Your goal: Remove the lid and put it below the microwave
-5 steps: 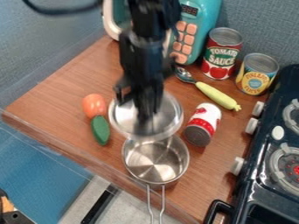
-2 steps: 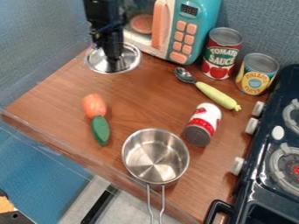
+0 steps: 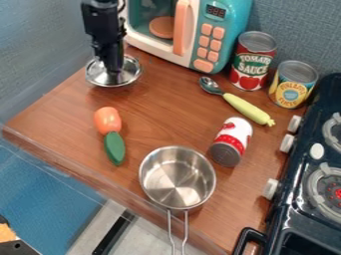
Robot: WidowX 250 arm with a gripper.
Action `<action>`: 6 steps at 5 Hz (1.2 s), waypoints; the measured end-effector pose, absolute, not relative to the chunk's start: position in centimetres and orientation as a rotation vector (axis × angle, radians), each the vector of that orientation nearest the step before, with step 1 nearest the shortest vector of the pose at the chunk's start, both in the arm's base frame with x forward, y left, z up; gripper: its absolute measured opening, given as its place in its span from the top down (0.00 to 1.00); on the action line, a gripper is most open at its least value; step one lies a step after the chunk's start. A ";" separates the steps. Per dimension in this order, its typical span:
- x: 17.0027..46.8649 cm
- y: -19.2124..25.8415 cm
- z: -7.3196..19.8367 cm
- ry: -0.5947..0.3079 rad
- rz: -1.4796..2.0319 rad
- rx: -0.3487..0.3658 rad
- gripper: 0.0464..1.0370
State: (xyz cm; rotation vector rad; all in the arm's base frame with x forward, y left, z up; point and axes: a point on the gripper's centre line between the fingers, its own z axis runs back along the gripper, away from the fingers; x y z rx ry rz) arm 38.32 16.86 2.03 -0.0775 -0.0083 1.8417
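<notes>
Over the upper left of the counter, the gripper (image 3: 114, 72) hangs down, shut on the lid's handle at the middle of the lid. The round silver lid (image 3: 129, 73) is level, left of and slightly in front of the microwave's lower left corner; whether it touches the counter I cannot tell. The teal and white microwave (image 3: 154, 44) stands at the back. An uncovered metal pot (image 3: 177, 175) sits near the front edge, its handle pointing toward the camera.
An orange and green toy vegetable (image 3: 114, 148) lies left of the pot. Right of the pot is a tipped red and white can (image 3: 230, 142). A yellow-handled spoon (image 3: 246, 108) and two upright cans (image 3: 253, 61) are farther back. The stove (image 3: 313, 199) borders the right.
The gripper has carried the lid from above the pot, back and to the left, to the counter's upper left. The pot and the other objects have stayed put.
</notes>
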 end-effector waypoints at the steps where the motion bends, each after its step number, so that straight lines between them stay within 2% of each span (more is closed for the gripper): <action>1: 39.4 17.6 0.3 -0.031 1.861 -0.070 0.99; 3: 40.6 17.5 -0.2 -0.029 1.925 0.005 0.97; 4: 40.5 17.5 -0.4 -0.037 1.930 0.027 0.82; 5: 40.1 17.2 -0.4 -0.058 1.913 0.041 0.56; 6: 39.9 16.2 -0.1 -0.007 1.878 -0.027 0.26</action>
